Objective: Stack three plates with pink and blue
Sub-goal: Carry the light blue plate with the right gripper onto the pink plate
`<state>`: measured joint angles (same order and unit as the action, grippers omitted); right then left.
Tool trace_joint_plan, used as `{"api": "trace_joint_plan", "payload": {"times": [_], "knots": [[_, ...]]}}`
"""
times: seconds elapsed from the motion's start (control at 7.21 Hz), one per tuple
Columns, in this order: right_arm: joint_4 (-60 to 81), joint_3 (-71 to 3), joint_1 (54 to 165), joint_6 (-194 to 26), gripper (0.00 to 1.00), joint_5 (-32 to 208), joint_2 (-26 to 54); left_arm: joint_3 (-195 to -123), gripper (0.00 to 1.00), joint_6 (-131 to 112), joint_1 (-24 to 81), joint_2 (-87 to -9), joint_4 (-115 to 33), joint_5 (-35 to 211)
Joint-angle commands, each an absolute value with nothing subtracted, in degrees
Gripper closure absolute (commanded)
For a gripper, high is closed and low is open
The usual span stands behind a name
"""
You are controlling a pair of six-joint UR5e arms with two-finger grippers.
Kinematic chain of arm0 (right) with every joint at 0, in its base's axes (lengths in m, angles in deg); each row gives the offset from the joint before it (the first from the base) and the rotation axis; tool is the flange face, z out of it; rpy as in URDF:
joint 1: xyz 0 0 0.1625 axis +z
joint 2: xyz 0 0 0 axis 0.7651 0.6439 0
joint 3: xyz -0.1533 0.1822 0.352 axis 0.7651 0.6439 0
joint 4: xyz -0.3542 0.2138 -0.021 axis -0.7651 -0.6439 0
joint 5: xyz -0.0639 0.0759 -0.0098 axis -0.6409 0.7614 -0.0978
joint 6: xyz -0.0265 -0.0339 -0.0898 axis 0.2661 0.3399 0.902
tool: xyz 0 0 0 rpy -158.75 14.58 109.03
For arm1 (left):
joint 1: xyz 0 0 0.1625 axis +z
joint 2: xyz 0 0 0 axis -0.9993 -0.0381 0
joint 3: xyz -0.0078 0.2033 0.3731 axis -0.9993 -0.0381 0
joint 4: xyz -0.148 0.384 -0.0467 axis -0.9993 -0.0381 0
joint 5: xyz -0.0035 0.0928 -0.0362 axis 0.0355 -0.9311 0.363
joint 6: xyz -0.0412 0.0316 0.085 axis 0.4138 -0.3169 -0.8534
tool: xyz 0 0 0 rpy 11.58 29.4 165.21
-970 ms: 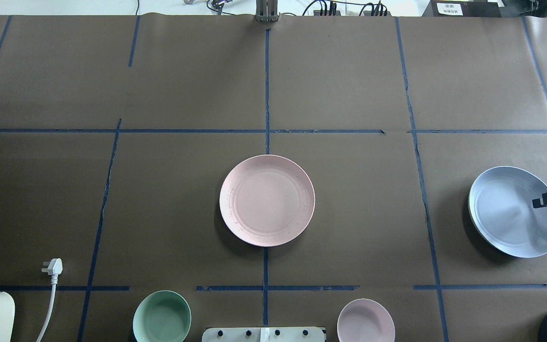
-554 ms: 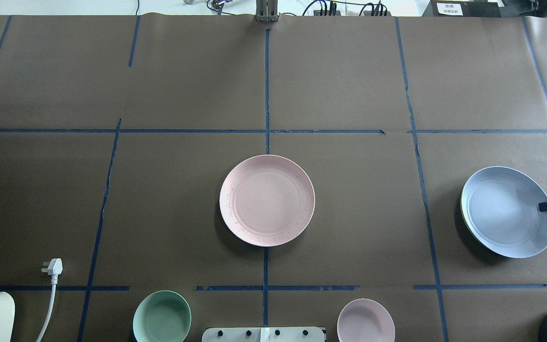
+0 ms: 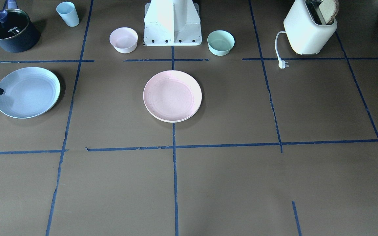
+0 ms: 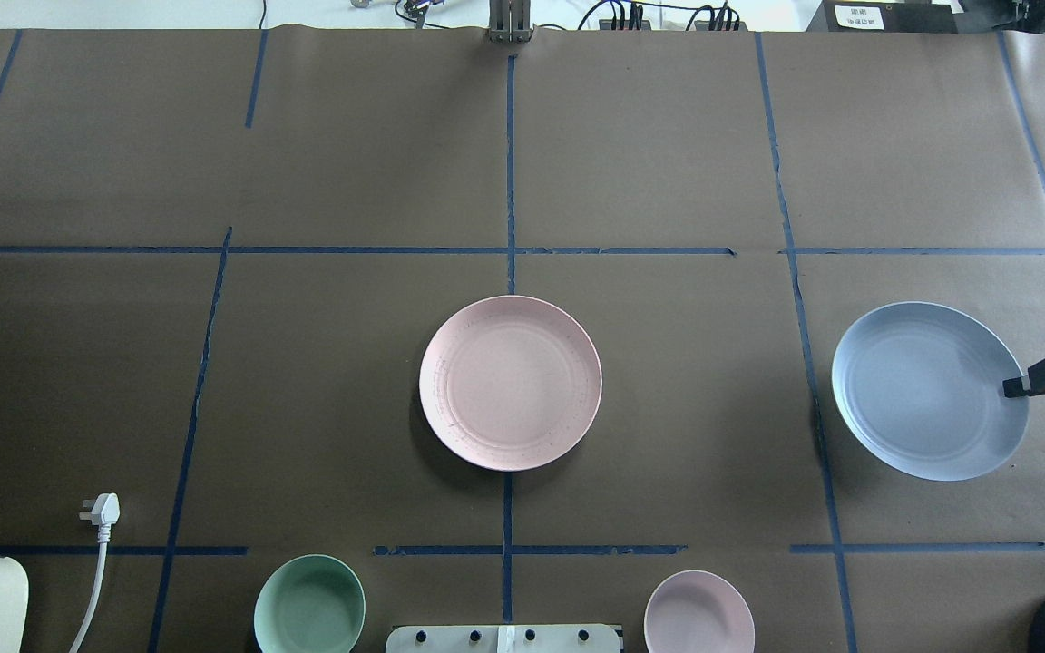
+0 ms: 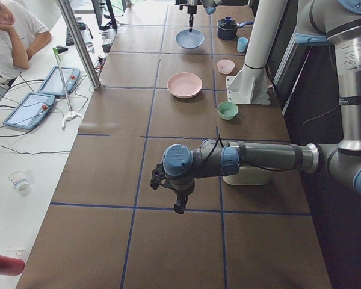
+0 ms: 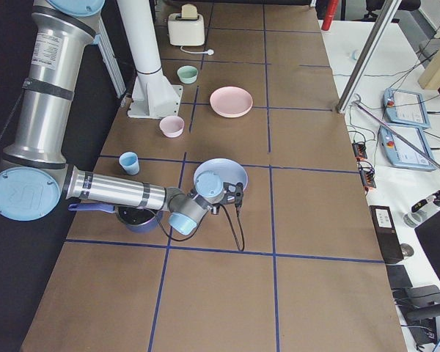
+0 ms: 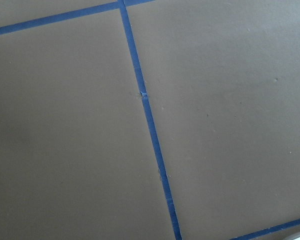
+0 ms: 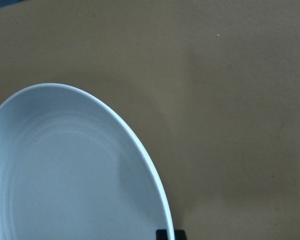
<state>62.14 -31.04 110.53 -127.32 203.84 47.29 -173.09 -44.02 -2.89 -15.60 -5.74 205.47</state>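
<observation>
— What sort of place is shown?
— A robotics lab. A table (image 4: 350,136) is covered in brown paper and divided into squares by blue tape lines (image 4: 510,163), and a white robot pedestal (image 3: 172,23) is bolted at its edge.
— What else is seen?
— Teach pendants (image 5: 29,111) are laid on a white side bench (image 5: 24,198), where a person (image 5: 12,30) is seated. A toaster (image 3: 308,31) and a pot (image 3: 10,34) are set out.
</observation>
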Motion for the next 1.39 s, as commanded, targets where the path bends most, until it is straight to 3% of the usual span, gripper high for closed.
{"api": "trace_joint_plan", "payload": {"times": [0.0,0.28,0.55,0.69,1.25], "knots": [[61.53,-34.6,107.16,-140.93,1.0,203.88,39.22,-173.09,0.0,-43.87,-2.89,-15.6,-5.74,205.47],[61.01,-35.22,99.7,-148.79,1.0,201.35,31.04,-173.09,0.0,-43.51,-2.89,-15.6,-5.74,205.55],[43.19,-42.12,92.22,-151.11,1.0,190.92,22.0,-173.09,0.0,-42.81,-2.89,-15.69,-5.74,205.55],[36.72,-45.21,87.84,-152.33,1.0,186.17,19.77,-173.09,0.0,-42.81,-2.89,-15.69,-5.74,205.47],[32.53,-44.54,76.9,-156.91,1.0,173.74,14.48,-172.47,0.0,-42.81,-2.8,-15.69,-5.74,205.55]]}}
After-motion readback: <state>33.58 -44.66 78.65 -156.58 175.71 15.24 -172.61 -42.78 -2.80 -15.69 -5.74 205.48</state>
